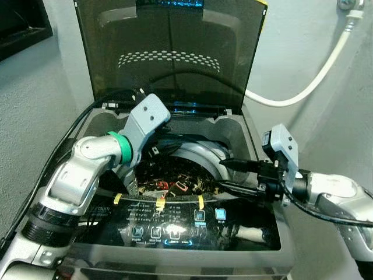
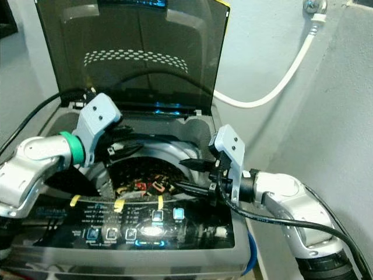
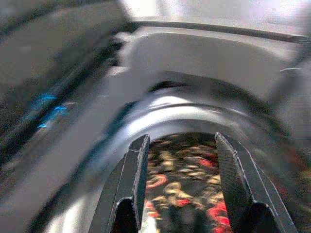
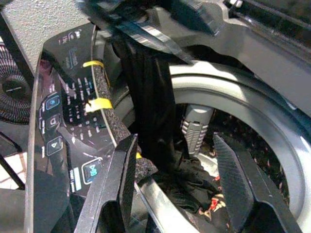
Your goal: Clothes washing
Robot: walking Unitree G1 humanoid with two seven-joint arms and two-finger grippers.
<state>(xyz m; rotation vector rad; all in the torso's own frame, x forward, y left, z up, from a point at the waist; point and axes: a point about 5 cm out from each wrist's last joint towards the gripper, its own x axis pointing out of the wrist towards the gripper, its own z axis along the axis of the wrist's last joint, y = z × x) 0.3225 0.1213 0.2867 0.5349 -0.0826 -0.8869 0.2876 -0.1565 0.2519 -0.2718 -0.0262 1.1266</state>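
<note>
The patterned garment point(image 1: 175, 178), dark with red and yellow marks, lay down inside the drum point(image 1: 204, 156) of the top-loading washing machine point(image 1: 245, 125), and a dark length of cloth point(image 4: 148, 107) hung from the machine's edge straight down into that drum. In the right wrist view that strip ran lengthwise from the machine's edge above to the heap below, so its long axis stood close to vertical. My left gripper hung over the far-left rim of the opening; I judged it open and empty, as in its own wrist view its fingers point(image 3: 132, 179) stood apart with the garment showing between them. My right gripper point(image 2: 189, 175) reached in level from the right side, fingers spread and empty, just beside the rim. The lid point(image 1: 169, 52) stood raised behind, and the control panel point(image 1: 175, 224) glowed at the front. The left arm was nearer the load; I reckoned the next move was for it to reach downward.
</note>
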